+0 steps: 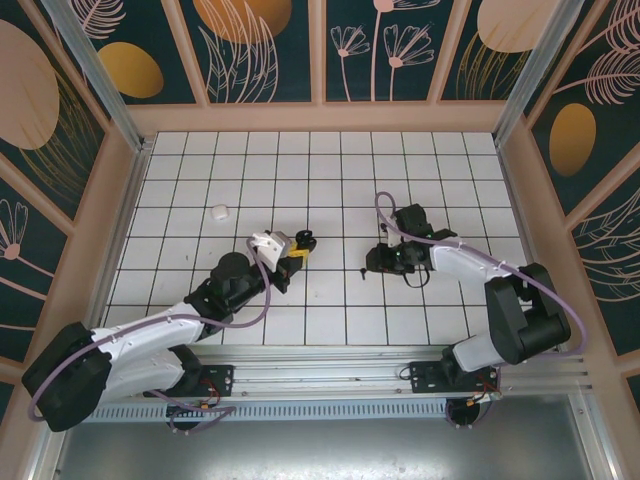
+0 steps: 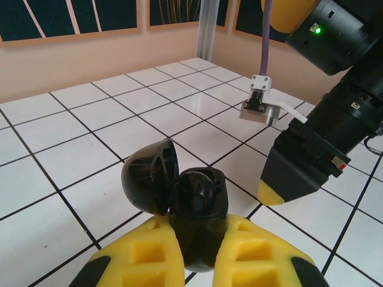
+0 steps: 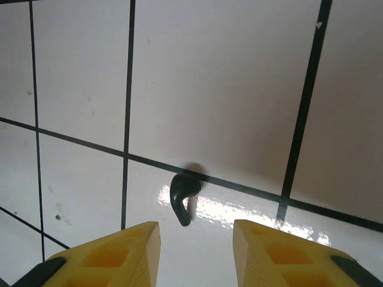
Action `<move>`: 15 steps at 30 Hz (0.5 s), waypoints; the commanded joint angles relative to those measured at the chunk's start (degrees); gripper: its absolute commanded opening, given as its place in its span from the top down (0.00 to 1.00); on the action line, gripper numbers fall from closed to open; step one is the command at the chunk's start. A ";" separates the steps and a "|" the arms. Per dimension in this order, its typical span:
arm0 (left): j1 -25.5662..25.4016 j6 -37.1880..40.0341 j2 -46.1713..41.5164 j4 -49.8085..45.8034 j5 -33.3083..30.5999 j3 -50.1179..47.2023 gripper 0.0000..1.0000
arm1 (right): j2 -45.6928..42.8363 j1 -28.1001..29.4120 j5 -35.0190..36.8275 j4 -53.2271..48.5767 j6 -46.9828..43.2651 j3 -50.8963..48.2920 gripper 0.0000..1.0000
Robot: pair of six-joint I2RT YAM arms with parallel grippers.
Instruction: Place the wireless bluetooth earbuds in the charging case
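The black charging case (image 2: 197,206) stands upright with its lid (image 2: 149,176) swung open to the left, and my left gripper (image 2: 198,221) is shut on its lower body. Its inside is too dark to read. In the top view the left gripper (image 1: 302,244) sits mid-table. One black stemmed earbud (image 3: 184,196) lies on a white tile by a grout line, just ahead of my right gripper (image 3: 196,251), which is open and empty, a little above the floor. The right gripper (image 1: 372,265) is right of the case, and its finger (image 2: 293,176) appears in the left wrist view.
A small white object (image 1: 219,212) lies on the tiles to the far left of the left gripper. Peach walls (image 1: 330,118) with patterned panels enclose the white tiled floor (image 1: 330,170) on three sides. The right arm's purple cable (image 1: 385,215) loops above its wrist.
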 commanded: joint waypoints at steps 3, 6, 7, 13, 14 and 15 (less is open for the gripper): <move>0.22 -1.14 1.89 2.82 1.87 2.69 1.00 | 2.92 1.12 -0.46 4.08 -1.79 -0.85 0.63; 0.17 -1.23 2.45 2.76 2.04 3.07 1.00 | 4.82 2.02 -0.07 4.86 -1.75 -0.67 0.63; 0.18 -1.23 2.54 2.73 2.05 3.15 1.00 | 5.53 2.40 0.18 4.89 -1.71 -0.50 0.63; 0.24 -1.02 1.88 2.08 1.44 2.89 1.00 | 8.15 4.80 1.81 4.88 -1.27 0.88 0.63; 0.25 -0.96 1.74 1.99 1.35 2.91 1.00 | 8.50 5.20 2.26 4.60 -1.14 1.16 0.63; 0.18 -0.97 1.66 1.90 1.26 2.89 1.00 | 8.83 5.53 2.90 4.41 -0.92 1.40 0.63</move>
